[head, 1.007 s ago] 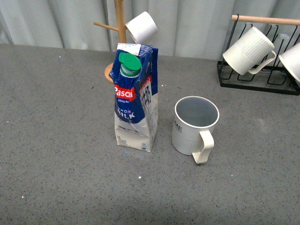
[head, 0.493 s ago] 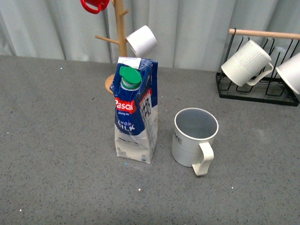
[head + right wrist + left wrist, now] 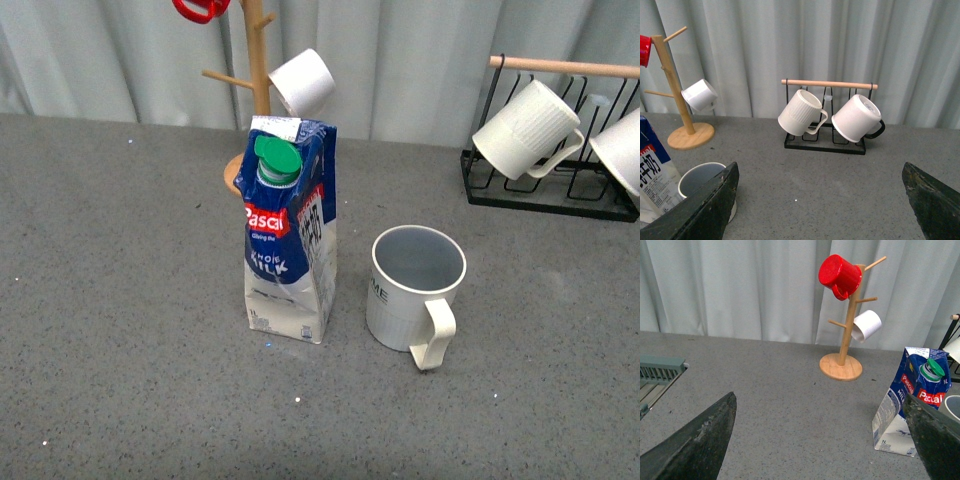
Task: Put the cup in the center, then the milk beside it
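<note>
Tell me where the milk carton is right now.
In the front view the milk carton stands upright near the middle of the grey table, just left of the lettered mug with a small gap, in front of the wooden mug tree.

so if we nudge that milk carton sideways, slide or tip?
Probably tips: the milk carton is tall on a narrow base. Its creased, dented walls suggest soft card that may buckle under a squeeze. It stands close to the cup, apart from it, so toppling that way could hit it.

Glossy printed card milk (image 3: 288, 250) carton with a smooth green plastic cap; smooth, glazed ceramic cup (image 3: 414, 287); speckled matt grey table (image 3: 120, 300); bare wooden mug tree (image 3: 845, 325); black wire rack (image 3: 826, 135).
</note>
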You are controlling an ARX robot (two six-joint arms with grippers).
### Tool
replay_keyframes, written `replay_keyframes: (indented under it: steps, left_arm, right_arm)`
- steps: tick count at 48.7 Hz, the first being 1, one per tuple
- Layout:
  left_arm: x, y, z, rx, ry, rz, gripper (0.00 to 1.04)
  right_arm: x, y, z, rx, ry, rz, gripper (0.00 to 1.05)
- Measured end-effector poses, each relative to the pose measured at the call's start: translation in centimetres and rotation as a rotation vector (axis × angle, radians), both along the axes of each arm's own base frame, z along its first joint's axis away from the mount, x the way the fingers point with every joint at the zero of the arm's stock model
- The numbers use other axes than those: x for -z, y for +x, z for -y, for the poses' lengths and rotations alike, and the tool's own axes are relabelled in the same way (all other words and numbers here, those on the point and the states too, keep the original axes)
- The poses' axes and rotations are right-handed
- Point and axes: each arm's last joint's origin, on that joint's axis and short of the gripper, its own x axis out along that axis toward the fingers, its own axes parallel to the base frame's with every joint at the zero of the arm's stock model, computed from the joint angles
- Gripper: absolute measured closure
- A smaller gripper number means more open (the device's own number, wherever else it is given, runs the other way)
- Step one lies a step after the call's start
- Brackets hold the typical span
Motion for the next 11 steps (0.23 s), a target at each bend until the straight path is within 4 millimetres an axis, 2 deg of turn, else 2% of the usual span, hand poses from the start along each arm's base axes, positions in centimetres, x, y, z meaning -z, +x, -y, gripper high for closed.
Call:
replay_keyframes:
  steps: [11]
  left_arm:
    - [0.0, 0.0, 0.0, 0.0, 0.0, 0.0, 0.07]
  right_arm:
    - [0.0, 0.0, 0.0, 0.0, 0.0, 0.0, 0.09]
